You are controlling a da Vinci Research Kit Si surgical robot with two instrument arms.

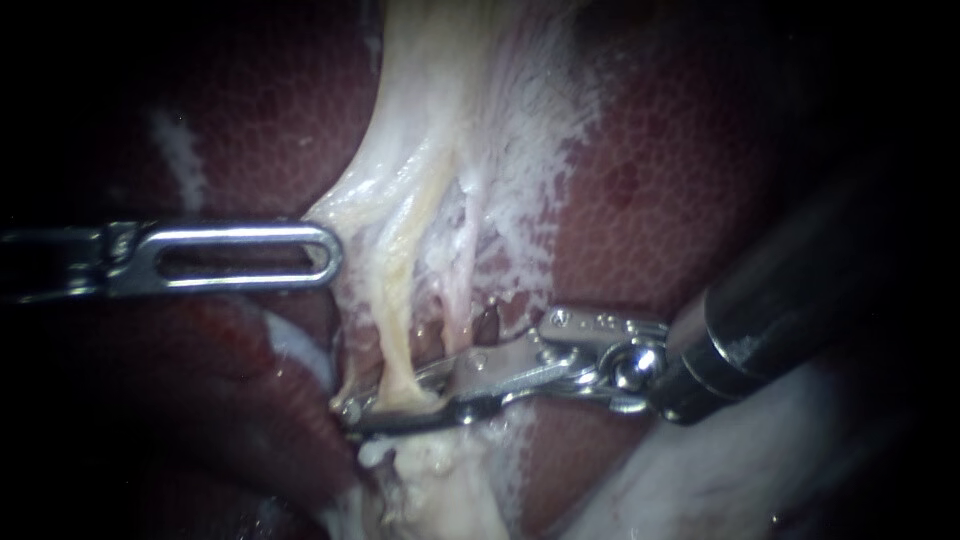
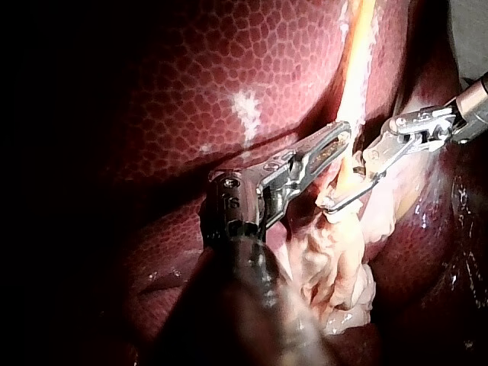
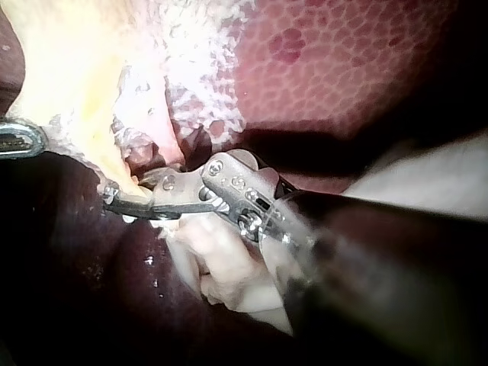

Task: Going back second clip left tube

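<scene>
Nearest the endoscope, my right instrument (image 1: pixel 385 397) comes in from the right. Its jaws are spread and reach across the foot of the left tube (image 1: pixel 392 300), the yellowish strand, which lies in the gap between them. Whether a clip sits on the tube there I cannot make out.

Beside it runs a paler second strand (image 1: pixel 465 280). Both descend from a web of white tissue (image 1: pixel 500 150).

Farther off, my left instrument (image 1: pixel 325 253) lies level, its tip against the edge of that tissue. Whether it holds the tissue I cannot tell. Beyond all lies the mottled red liver (image 1: pixel 650 180).

Step in hand, as I judge it: withdrawal of the right instrument from the left tube. The next move calls for keeping these jaws spread and backing straight along the shaft until both tips clear the tube. That way nothing is dragged or snagged.
</scene>
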